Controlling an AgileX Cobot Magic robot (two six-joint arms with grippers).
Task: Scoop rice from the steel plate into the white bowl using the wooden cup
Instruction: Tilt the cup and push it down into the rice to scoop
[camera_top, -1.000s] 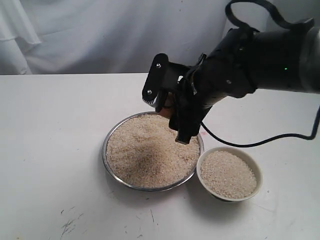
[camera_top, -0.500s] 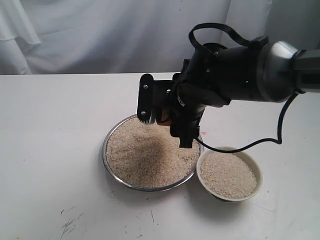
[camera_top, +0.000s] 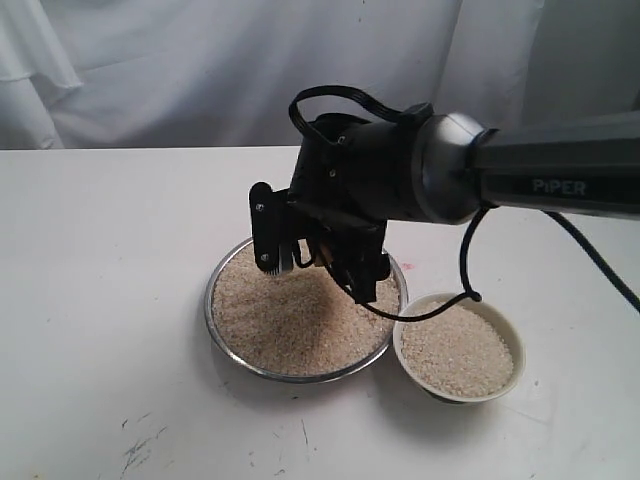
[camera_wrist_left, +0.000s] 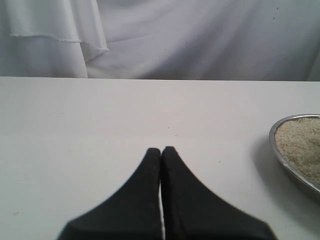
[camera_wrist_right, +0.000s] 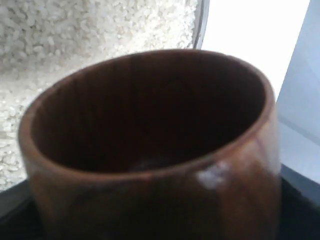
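Observation:
The steel plate (camera_top: 211, 300) holds a wide heap of rice (camera_top: 290, 322). My right gripper (camera_top: 316, 274) hangs low over the plate's far half, shut on the wooden cup (camera_wrist_right: 150, 150), which the black fingers almost wholly hide in the exterior view. In the right wrist view the cup fills the picture, its mouth open and its dark inside without grains, with rice (camera_wrist_right: 75, 40) and the plate's rim (camera_wrist_right: 201, 25) behind it. To the plate's right the white bowl (camera_top: 519, 352) stands full of rice. My left gripper (camera_wrist_left: 161, 149) is shut and empty over bare table, left of the plate (camera_wrist_left: 280, 150).
A white table (camera_top: 100, 250) carries everything, and a white cloth backdrop (camera_top: 200, 70) hangs behind it. The right arm's black cable (camera_top: 430, 308) droops close to the bowl's far rim. Dark scuff marks (camera_top: 140, 450) show near the table's front left.
My right arm has swung to the left and come down over the plate with the cup in its grip, its wrist turning. The plate and the bowl have stayed put.

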